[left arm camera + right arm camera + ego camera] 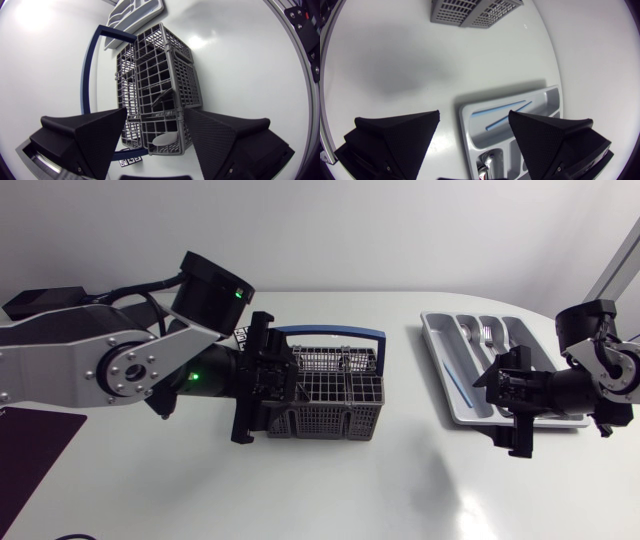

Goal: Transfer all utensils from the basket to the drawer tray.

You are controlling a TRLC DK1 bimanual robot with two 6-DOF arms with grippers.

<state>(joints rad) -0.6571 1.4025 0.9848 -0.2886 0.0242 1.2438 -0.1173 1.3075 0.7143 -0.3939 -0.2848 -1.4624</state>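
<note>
Hovering at the pick-up step with left jaws released above the basket (330, 420) at mid-desk, a likely spoon (162, 140) in the cell below them, right jaws released and empty over the drawer tray (436, 355) near the far right corner; next calls for lowering and clenching on that spoon.

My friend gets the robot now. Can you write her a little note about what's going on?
Left gripper: open, empty, over one end of the basket.
Right gripper: open, empty, above the drawer tray.
Done: blue sticks and silver cutlery lie in the tray.
Left: something dark shows inside the basket, likely a utensil; lift it out and check the other cells.
</note>
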